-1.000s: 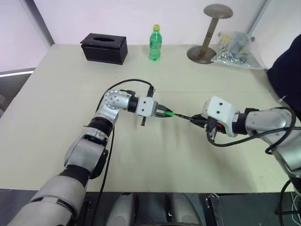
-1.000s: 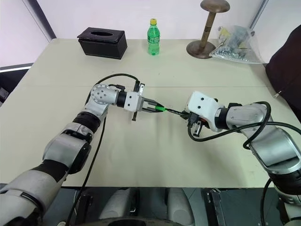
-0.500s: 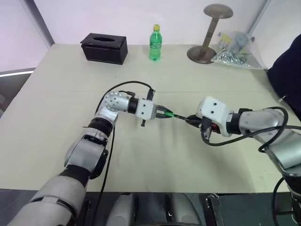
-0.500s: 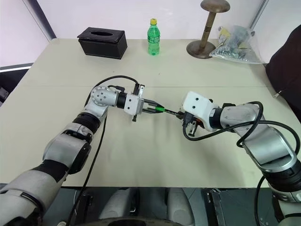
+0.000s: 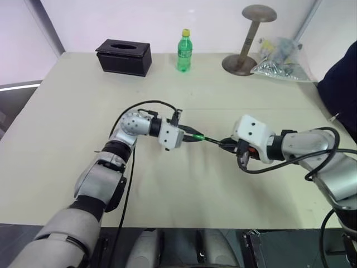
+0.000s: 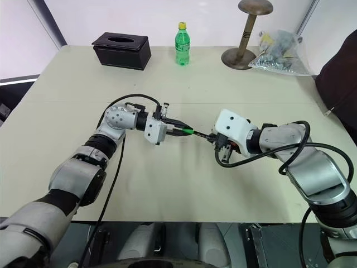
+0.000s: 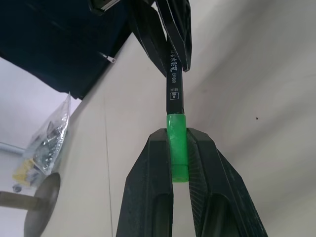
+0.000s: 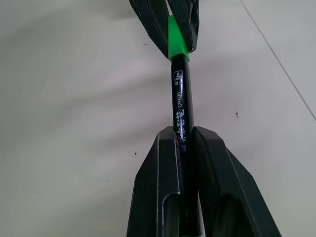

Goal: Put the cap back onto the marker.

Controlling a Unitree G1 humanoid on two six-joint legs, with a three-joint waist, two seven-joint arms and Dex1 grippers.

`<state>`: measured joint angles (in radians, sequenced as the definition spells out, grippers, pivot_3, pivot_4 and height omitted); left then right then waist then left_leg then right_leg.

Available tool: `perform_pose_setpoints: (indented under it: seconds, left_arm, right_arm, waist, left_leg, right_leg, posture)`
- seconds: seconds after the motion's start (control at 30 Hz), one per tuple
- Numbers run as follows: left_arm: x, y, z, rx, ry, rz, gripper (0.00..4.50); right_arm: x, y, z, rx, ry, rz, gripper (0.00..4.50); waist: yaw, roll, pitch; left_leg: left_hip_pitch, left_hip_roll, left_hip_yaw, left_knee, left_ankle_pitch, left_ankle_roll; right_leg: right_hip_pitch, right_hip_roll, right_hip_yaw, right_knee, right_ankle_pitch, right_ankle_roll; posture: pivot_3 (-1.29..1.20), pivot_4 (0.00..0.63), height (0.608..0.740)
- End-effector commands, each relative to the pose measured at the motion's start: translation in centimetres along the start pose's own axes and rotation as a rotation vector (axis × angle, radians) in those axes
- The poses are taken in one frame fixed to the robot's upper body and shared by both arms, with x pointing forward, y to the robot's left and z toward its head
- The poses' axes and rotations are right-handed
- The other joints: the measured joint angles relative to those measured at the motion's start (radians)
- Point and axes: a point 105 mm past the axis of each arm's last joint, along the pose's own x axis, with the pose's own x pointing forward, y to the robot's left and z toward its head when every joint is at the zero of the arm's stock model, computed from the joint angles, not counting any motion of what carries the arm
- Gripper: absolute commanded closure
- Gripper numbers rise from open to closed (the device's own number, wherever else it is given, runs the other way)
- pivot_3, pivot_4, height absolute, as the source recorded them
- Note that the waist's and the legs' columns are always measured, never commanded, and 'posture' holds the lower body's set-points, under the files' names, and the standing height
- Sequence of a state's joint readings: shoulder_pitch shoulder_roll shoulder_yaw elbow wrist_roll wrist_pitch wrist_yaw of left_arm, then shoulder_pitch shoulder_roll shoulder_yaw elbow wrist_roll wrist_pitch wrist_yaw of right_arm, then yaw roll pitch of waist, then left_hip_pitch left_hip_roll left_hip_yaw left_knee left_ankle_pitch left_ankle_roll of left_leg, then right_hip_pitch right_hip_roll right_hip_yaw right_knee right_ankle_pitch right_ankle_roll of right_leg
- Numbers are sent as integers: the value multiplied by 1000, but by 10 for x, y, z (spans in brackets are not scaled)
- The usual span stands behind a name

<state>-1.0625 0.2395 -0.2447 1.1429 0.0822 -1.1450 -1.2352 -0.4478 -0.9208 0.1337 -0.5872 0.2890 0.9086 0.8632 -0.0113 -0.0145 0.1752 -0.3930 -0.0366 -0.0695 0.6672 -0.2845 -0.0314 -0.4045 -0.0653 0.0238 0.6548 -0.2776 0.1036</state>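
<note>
While left tool (image 7: 178, 148) pinches cap (image 7: 177, 143), right tool (image 8: 184, 143) clamps marker (image 8: 180, 111), cap seated on its end

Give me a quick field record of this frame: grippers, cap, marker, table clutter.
left gripper: shut on the cap
right gripper: shut on the marker
cap vs marker: cap sits on the marker's end, the two in one line, held between the arms above the table
seating: looks pushed on; full seating cannot be told
back of table: tissue box, green bottle, wooden stand, plastic bag
</note>
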Motion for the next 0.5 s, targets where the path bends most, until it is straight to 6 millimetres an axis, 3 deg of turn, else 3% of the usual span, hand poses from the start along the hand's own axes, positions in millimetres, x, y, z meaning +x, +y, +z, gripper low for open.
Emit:
perform_pose_setpoints:
  seconds: [0.03, 0.5]
  left_arm:
    - [8, 16, 14, 92, -52, 33, 4500]
    - [8, 13, 13, 65, -61, 6, 4500]
  right_arm:
    - [4, 19, 17, -84, -46, 87, 4430]
    - [8, 22, 13, -154, 7, 105, 4430]
  waist:
    - [0, 0, 0]
    - [-1, 0, 0]
  left_leg:
    - [0, 0, 0, 0, 0, 0]
    - [0, 0, 0, 0, 0, 0]
  right_leg:
    - [0, 0, 0, 0, 0, 0]
    - [0, 0, 0, 0, 0, 0]
  posture:
    - [0, 150, 740]
    - [0, 150, 740]
